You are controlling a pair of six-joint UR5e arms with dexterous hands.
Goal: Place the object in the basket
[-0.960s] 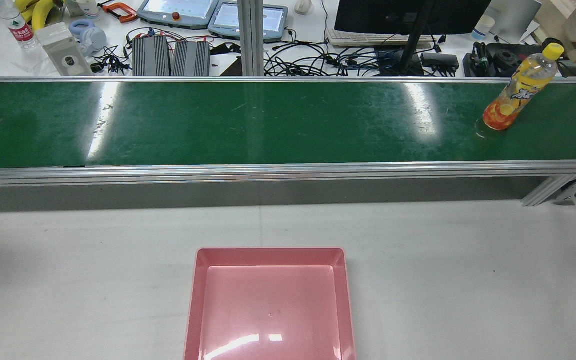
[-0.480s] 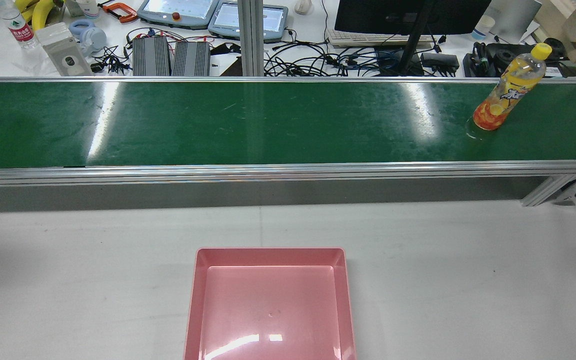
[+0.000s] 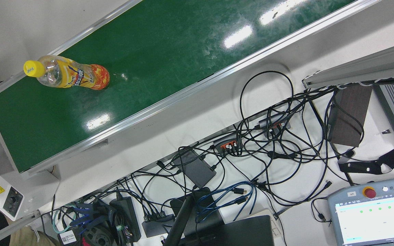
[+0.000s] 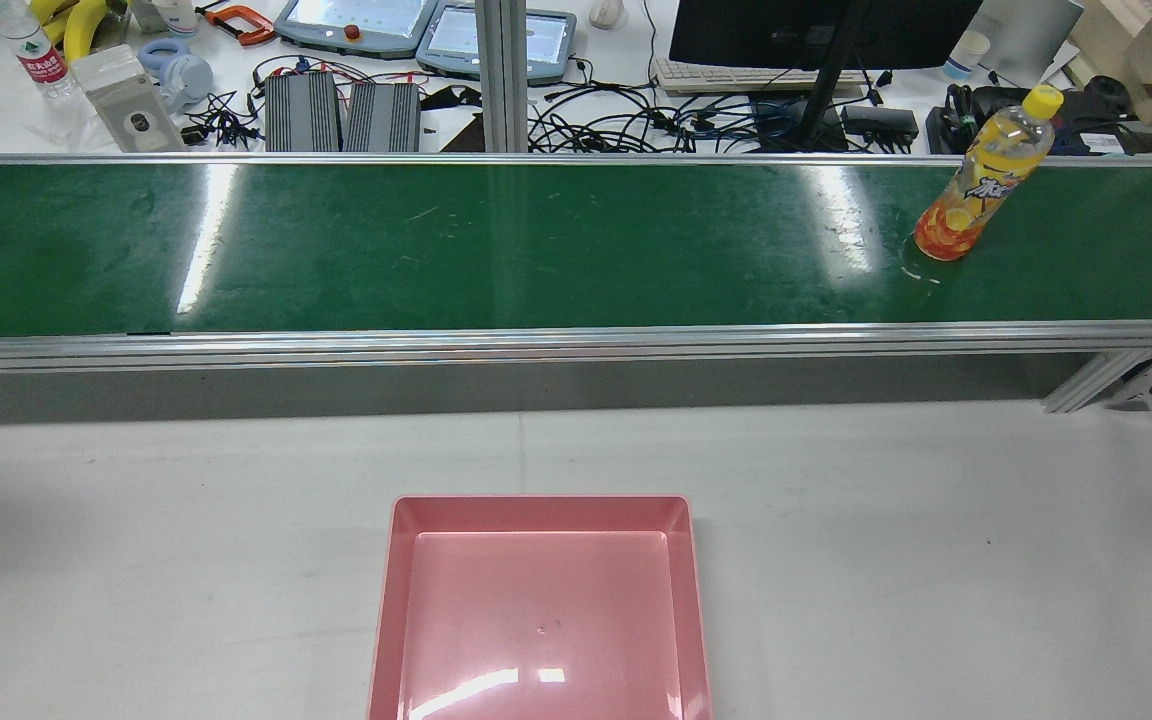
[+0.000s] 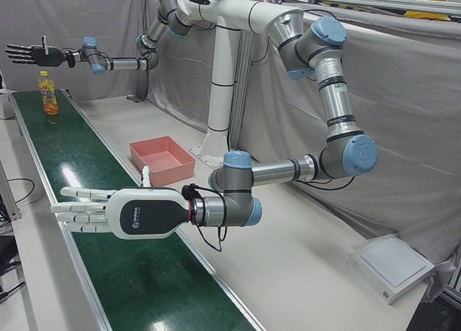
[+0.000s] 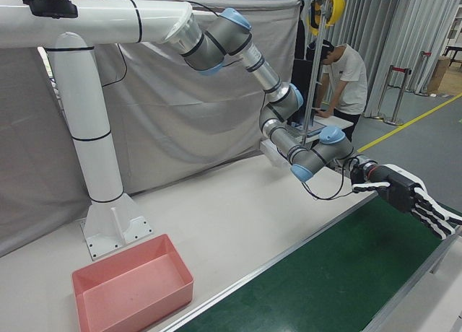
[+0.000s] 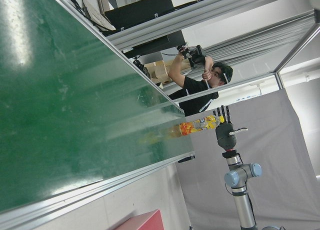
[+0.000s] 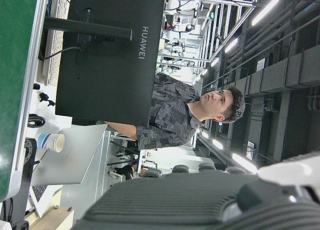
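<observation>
An orange drink bottle (image 4: 976, 190) with a yellow cap stands upright on the green conveyor belt (image 4: 536, 250), far to the right in the rear view. It also shows in the front view (image 3: 70, 76), the left-front view (image 5: 49, 93) and the left hand view (image 7: 200, 125). The pink basket (image 4: 536, 505) sits empty on the white table, near the rear view's bottom edge. My right hand (image 5: 29, 54) hovers open, fingers spread, beyond the bottle and apart from it. My left hand (image 5: 108, 212) is open and flat above the belt, far from the bottle.
Behind the belt is a desk with cables, a monitor, teach pendants (image 4: 356, 25) and a water bottle (image 4: 36, 55). A person (image 6: 346, 72) stands beyond the belt's end. The belt has raised aluminium side rails (image 4: 536, 345).
The bottle has travelled left along the belt in the rear view, still upright. Neither hand appears in that view.
</observation>
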